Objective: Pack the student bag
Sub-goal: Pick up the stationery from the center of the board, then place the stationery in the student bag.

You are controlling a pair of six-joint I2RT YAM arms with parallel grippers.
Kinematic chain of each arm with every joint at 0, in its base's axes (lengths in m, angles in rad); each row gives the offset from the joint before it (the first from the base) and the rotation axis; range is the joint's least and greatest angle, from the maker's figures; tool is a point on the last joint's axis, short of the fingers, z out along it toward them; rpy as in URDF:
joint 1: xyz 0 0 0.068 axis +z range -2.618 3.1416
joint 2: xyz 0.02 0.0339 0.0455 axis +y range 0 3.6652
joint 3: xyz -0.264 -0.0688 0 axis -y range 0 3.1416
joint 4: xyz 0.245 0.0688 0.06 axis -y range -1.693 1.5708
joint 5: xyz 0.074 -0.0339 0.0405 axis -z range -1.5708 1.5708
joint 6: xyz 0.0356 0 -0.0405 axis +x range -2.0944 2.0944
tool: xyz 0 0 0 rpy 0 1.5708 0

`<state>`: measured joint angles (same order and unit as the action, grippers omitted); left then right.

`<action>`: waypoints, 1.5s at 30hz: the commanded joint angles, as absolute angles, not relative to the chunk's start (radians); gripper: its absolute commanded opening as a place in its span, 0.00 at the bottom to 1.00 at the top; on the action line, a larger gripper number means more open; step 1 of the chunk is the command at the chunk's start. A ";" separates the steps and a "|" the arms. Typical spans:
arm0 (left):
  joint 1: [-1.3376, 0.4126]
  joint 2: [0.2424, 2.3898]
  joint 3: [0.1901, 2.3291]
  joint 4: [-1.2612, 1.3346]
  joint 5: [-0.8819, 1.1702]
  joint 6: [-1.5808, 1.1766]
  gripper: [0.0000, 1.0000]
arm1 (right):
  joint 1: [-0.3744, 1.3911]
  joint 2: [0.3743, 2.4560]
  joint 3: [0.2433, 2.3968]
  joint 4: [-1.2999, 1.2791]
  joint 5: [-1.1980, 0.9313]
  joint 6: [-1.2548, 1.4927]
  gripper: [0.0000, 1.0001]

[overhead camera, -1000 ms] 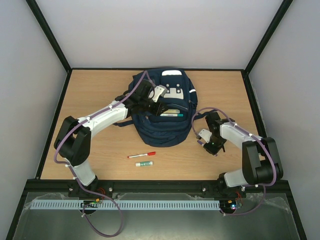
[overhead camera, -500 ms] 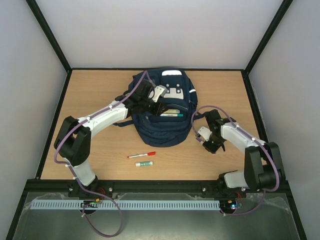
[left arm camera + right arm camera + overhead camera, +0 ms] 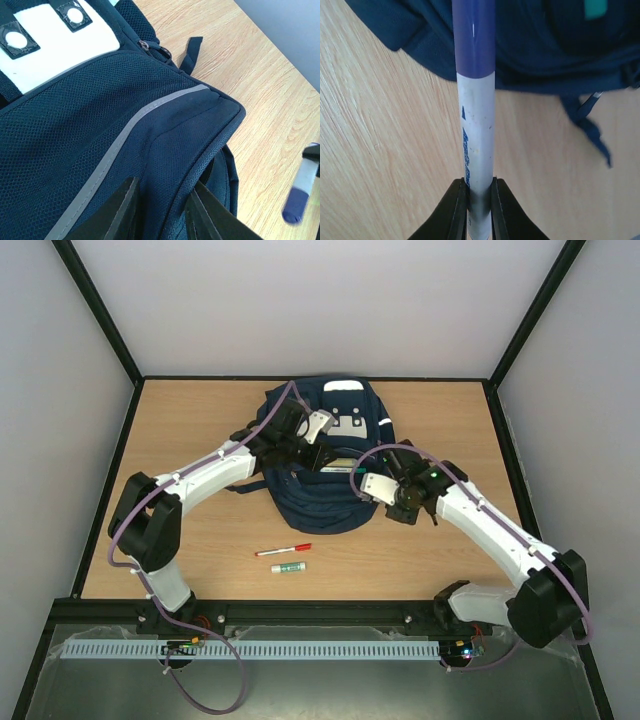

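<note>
From above, you see the student bag (image 3: 330,495) lying mid-table toward the far side of the wooden table (image 3: 200,410), with its compartment open. A red pen (image 3: 283,550) and a white-and-green stick (image 3: 288,567) lie nearer you. Your left gripper (image 3: 310,448) is at the opening and your right gripper (image 3: 362,482) is at the bag's right edge. In the left wrist view, the jaws pinch the bag's seamed rim. In the right wrist view, the jaws are clamped on a white marker (image 3: 476,125) with a blue cap.
</note>
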<state>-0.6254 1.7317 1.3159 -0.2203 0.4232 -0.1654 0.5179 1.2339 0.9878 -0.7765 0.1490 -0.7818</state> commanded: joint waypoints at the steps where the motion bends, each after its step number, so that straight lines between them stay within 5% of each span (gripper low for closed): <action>1: -0.632 1.727 1.361 -0.204 0.439 -0.166 0.27 | 0.617 1.239 1.042 -0.783 0.257 -0.844 0.01; 9: -0.634 1.741 1.368 -0.212 0.454 -0.169 0.27 | 0.750 1.301 1.035 -0.528 0.446 -0.932 0.01; 37: -0.630 1.710 1.376 -0.224 0.480 -0.173 0.28 | 0.770 1.638 0.954 0.063 0.544 -1.046 0.03; 45: -0.629 1.709 1.375 -0.224 0.474 -0.173 0.28 | 0.761 1.640 0.948 0.224 0.614 -0.987 0.36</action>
